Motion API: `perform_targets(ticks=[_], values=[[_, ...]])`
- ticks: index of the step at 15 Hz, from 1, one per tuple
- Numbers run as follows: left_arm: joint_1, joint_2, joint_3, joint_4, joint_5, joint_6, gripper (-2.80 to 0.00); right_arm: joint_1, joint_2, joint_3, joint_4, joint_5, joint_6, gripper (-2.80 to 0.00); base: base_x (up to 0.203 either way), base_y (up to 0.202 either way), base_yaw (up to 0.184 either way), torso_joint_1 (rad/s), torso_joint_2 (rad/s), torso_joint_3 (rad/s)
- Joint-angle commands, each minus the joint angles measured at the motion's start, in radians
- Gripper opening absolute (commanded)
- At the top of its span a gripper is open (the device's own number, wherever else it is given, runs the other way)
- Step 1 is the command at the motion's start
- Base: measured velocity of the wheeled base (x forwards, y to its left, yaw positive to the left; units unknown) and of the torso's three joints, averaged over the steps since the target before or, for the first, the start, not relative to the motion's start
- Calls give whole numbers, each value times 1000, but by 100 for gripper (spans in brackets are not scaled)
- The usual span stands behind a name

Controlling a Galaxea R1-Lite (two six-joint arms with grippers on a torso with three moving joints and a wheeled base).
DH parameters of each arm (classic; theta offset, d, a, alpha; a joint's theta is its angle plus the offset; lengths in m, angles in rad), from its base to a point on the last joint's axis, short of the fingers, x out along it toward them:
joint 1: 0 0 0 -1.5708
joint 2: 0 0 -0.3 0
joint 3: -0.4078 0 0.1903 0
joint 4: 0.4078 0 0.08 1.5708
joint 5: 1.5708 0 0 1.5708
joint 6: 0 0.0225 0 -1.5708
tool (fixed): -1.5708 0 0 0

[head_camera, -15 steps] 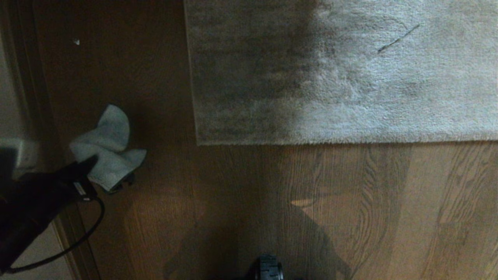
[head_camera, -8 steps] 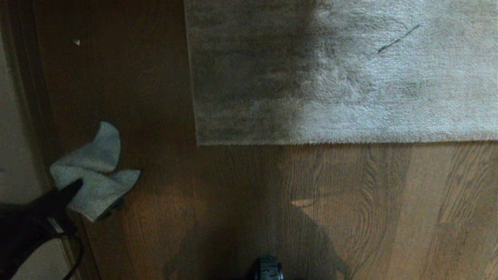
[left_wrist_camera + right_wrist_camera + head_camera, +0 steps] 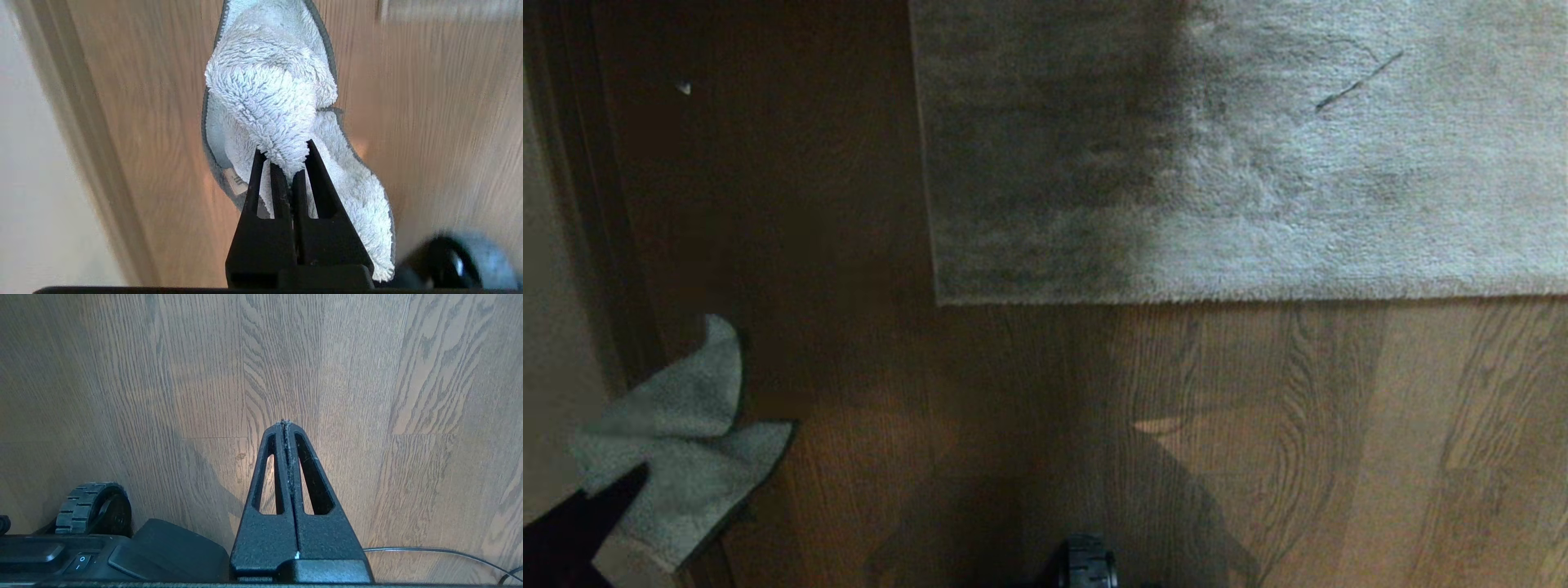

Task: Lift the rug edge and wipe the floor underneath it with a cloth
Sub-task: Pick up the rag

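You had the cloth (image 3: 678,441) pinched in the left gripper (image 3: 286,163), its jaws shut tight on a bunched fold, the rest hanging loose off the floor (image 3: 1258,457). In the head view the pair sat at the far lower left corner, beside a dark strip that runs along a pale surface at that edge; what that surface is I could not tell.

The relation that counted was this: the rug edge (image 3: 1241,298) lay well away from the cloth, ahead of you and off to your right, running straight across your front from its square corner (image 3: 938,300) out past the right side of the view. The rug lay flat, nothing lifted, so by my reading the wiping had not begun.

Your right gripper (image 3: 286,424) hung pressed shut and empty over bare planks beside the base wheel (image 3: 92,508), and showed nowhere in the head view. I judged it the likelier one for lifting the edge, since the left was taken up with the cloth, though neither was close.

The floor was brown wood-grain plank, with open boards between you and the rug. The left part of the rug and the boards beside it lay in deep shadow.
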Motion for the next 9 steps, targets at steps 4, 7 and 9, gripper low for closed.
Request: perform_targets(ticks=[4,7,9], values=[[-3,-314,-1,266,3,41,-280,0,2,0,-1,0,1,-280,0,0,0,0,0,0],[-19,-445,-1,457,5,43,-280,0,2,0,-1,0,1,-280,0,0,0,0,0,0],[-56,-518,-1,548,13,42,-280,0,1,0,-1,0,0,-280,0,0,0,0,0,0]])
